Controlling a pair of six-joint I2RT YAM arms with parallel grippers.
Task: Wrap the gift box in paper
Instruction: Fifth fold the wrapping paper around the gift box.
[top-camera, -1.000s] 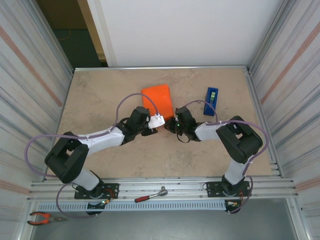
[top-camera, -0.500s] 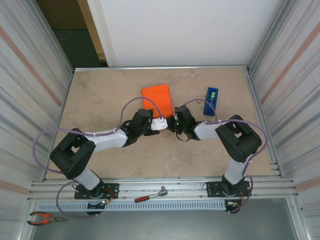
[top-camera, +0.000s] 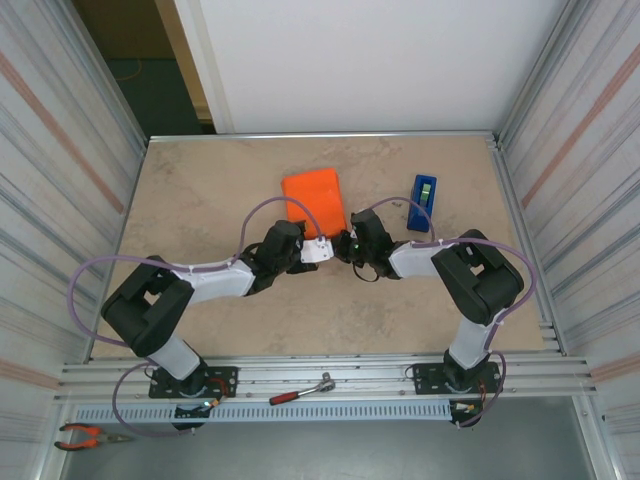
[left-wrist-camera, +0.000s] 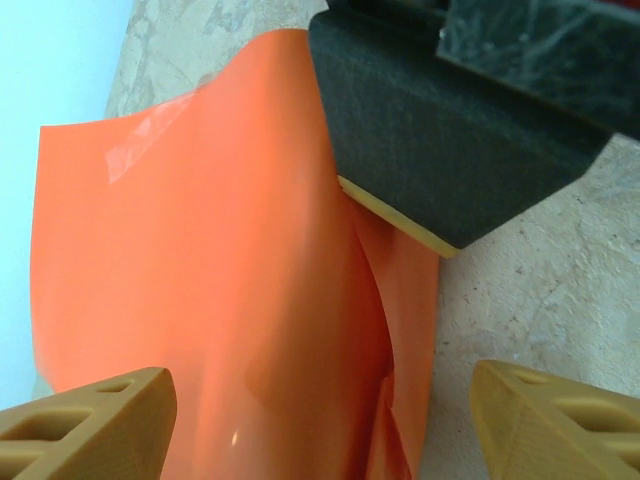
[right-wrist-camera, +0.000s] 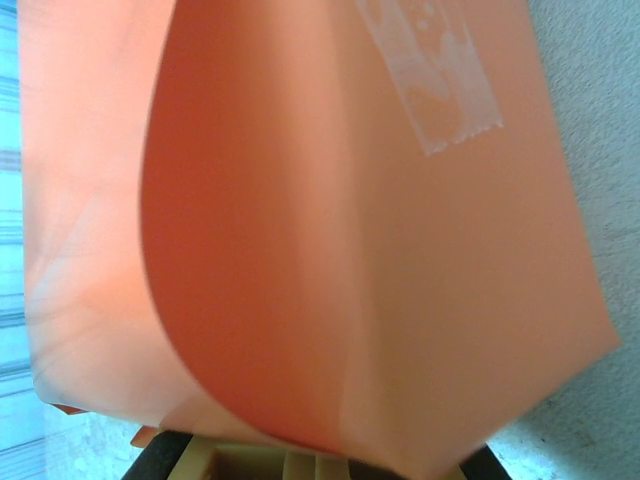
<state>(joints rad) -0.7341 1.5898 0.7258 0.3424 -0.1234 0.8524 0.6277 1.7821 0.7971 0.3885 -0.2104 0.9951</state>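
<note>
Showing both arms reaching inward to the near edge of the paper (top-camera: 312, 198) — a bright orange, box-sized parcel lying flat on the stone-patterned table (top-camera: 200, 200), left of the blue tape dispenser (top-camera: 423, 202) and apart from it. Left gripper (top-camera: 320, 250): jaws wide, tan fingertips (left-wrist-camera: 90, 425) straddling a loose orange flap. Right gripper (top-camera: 346, 246): jaws closed, its dark finger at the paper's fold, just beside the left gripper. Clear tape strip (right-wrist-camera: 432, 85) — stuck on the orange surface, right wrist view.
</note>
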